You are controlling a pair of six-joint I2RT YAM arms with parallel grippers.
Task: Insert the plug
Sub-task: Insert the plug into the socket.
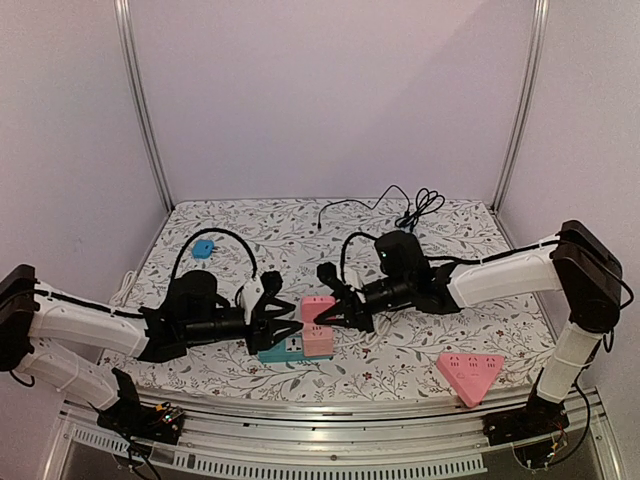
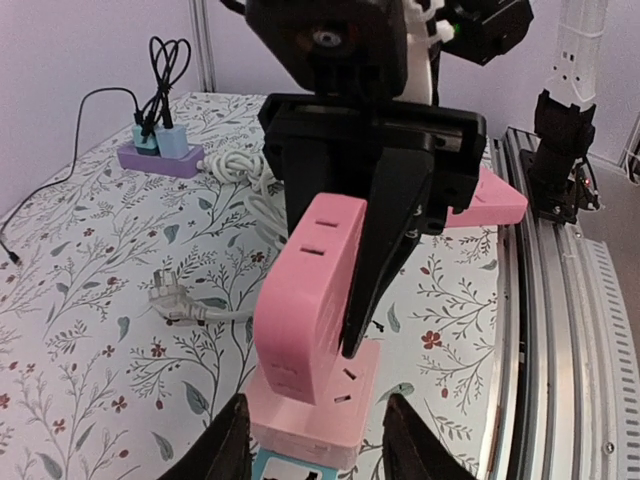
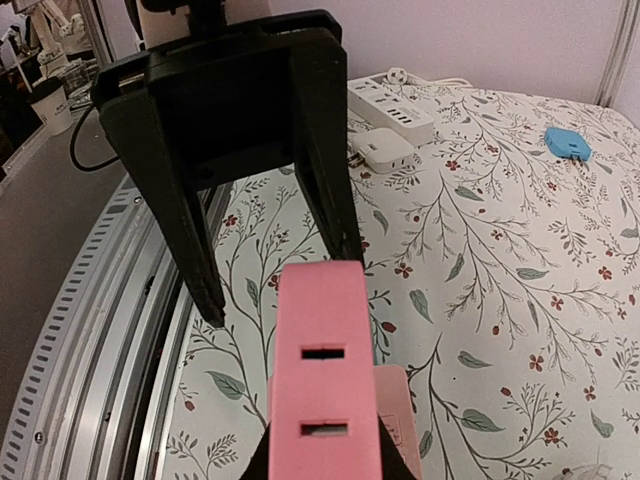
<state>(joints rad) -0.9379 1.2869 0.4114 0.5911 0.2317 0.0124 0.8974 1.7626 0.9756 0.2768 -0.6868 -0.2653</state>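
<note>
Plug [image 2: 305, 290], pink, held by right pincer [image 1: 322, 316] above socket block [image 2: 312, 412], left pincer [image 1: 283, 333] open and empty.

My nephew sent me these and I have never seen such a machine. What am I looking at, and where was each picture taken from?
Two robot arms are bolted at the near edge of a flowered table, each ending in a two-fingered pincer. One picture looks down from above; the other two come from a camera on each wrist. The right pincer is shut on a pink plug block, held upright above a pink socket base. The left pincer is open and empty in the air. Also on the table: a pink triangular socket strip, a small blue box and loose cables.
</note>
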